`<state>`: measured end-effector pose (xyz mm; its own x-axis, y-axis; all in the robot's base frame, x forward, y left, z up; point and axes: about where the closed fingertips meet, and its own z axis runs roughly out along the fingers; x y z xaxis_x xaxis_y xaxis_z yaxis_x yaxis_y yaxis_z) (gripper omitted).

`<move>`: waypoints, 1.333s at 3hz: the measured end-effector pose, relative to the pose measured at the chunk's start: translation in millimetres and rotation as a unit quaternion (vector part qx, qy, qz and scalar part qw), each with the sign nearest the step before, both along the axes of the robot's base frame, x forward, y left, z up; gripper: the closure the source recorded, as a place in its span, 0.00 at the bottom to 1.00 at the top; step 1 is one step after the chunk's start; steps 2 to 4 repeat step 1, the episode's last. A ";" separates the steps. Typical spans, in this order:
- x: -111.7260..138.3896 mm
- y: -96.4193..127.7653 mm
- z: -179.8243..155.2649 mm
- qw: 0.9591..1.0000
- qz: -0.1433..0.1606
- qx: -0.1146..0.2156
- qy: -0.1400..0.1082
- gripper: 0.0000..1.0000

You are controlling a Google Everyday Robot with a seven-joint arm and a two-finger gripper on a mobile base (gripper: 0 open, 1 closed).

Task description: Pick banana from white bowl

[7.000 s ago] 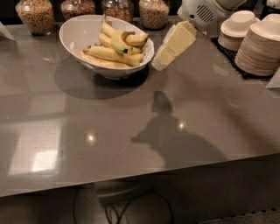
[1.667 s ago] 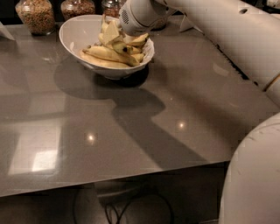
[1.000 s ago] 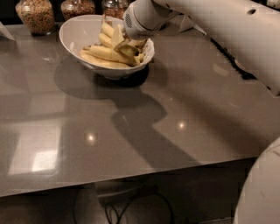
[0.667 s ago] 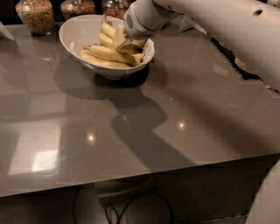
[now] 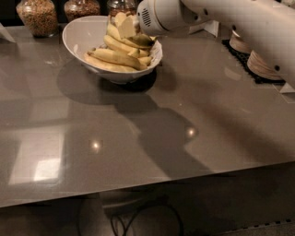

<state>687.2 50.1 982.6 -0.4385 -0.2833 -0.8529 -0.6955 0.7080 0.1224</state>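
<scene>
The grey glossy bench [image 5: 55, 138] fills most of the view. The white bowl [image 5: 80, 34] sits upright twd the far edge, left of centre, w/ its shadow on the bench in front of it. Inside is a heap of bananas. The longer pale bananas [image 5: 117, 56] lie across the bowl's near & right part, roughly parallel to the near edge. The banana [image 5: 141, 40], short, greenish & dark at one end, lies on top of the heap by the bowl's right rim, touching the pale ones under it.

The white robot arm [image 5: 239, 20] comes in from the far right corner & runs along the far edge to the bowl. The gripper [image 5: 123, 25] is down in the bowl over the back of the heap, just beside the banana, on its far-left side. It's closed; gripping sth or not: can't tell from this angle. Contact w/ the banana can't be told either.

Along the far edge behind the bowl stand glass jars. The left jar [image 5: 38, 16] & the middle jar [image 5: 82, 8] hold brownish grain. A third jar [image 5: 119, 5] is partly hidden by the gripper. At the right edge are stacked small bowls [image 5: 265, 64] on a dark mat [image 5: 239, 55]. The arm's shadow [image 5: 161, 133] falls across the bench centre. Below the near edge are dark cables [image 5: 138, 220].
</scene>
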 end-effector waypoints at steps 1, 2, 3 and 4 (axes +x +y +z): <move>-16.4 -6.7 13.0 0.996 0.059 0.066 0.000 1.00; -16.4 -6.7 13.0 0.996 0.059 0.066 0.000 1.00; -16.4 -6.7 13.0 0.996 0.059 0.066 0.000 1.00; -16.4 -6.7 13.0 0.996 0.059 0.066 0.000 1.00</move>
